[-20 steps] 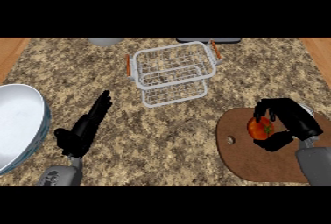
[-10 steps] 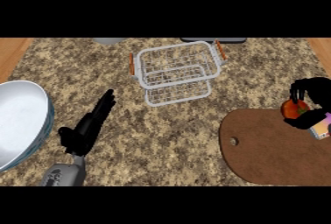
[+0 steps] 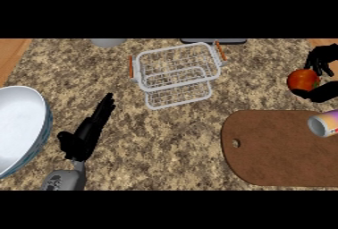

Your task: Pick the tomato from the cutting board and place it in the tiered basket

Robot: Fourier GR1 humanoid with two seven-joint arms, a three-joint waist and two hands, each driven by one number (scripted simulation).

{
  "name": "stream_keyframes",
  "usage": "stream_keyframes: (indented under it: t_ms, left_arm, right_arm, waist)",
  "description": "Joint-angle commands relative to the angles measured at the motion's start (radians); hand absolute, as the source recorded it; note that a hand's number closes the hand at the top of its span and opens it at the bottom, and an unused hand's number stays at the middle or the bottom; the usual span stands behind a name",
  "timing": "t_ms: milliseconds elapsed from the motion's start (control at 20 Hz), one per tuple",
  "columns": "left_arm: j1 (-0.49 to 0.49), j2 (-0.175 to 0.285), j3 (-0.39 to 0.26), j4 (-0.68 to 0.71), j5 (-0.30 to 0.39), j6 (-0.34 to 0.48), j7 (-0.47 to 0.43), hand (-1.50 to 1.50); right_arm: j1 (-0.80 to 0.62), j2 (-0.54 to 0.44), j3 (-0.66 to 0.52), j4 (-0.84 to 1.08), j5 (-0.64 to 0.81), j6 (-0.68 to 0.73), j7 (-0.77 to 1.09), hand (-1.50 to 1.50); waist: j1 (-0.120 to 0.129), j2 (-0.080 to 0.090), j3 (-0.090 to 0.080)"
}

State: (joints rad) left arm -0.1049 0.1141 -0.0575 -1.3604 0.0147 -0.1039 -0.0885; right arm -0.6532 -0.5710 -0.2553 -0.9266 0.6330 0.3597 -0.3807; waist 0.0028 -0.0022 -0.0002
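Note:
My right hand (image 3: 321, 74) is at the right edge of the head view, above the counter beyond the brown cutting board (image 3: 277, 150). Its fingers and thumb curl round the red tomato (image 3: 302, 79), which is off the board. The white wire tiered basket (image 3: 177, 74), with orange handles, stands at the back centre, to the left of the tomato. My left hand (image 3: 87, 132) rests open over the counter at the lower left, fingers straight and pointing toward the back.
A large white bowl with a blue rim (image 3: 20, 125) fills the left edge. A cylindrical can (image 3: 323, 124) lies at the board's right side. A grey object (image 3: 107, 42) and a dark one (image 3: 213, 41) sit at the counter's back edge.
My right hand has lifted the tomato off the cutting board and carried it toward the back right. The can on the board has come into view. The left hand has barely moved.

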Motion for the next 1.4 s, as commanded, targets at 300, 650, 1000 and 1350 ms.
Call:
stream_keyframes:
  t_ms: [300, 650, 1000, 1350]
  left_arm:
    - [0.015, 0.006, 0.003, -0.051, 0.004, -0.013, 0.036, 0.0]
    - [0.003, -0.005, 0.005, 0.019, -0.022, -0.011, -0.041, 0.0]
    - [-0.018, -0.006, 0.01, 0.033, -0.023, -0.019, -0.025, 0.0]
    - [-0.037, -0.017, 0.009, 0.033, -0.027, -0.014, -0.002, 0.0]
  right_arm:
    - [-0.238, 0.089, -0.022, -0.208, -0.151, 0.183, 0.354, 1.5]
    - [-0.437, 0.236, 0.043, -0.234, -0.16, 0.154, 0.635, 1.5]
    - [-0.589, 0.34, 0.065, -0.072, -0.149, 0.062, 0.709, 1.5]
    - [-0.688, 0.45, 0.136, 0.095, -0.089, -0.018, 0.695, 1.5]
  waist:
    - [0.003, -0.001, -0.001]
    - [0.009, 0.002, -0.001]
    - [0.015, 0.005, -0.001]
    - [0.019, 0.007, -0.001]
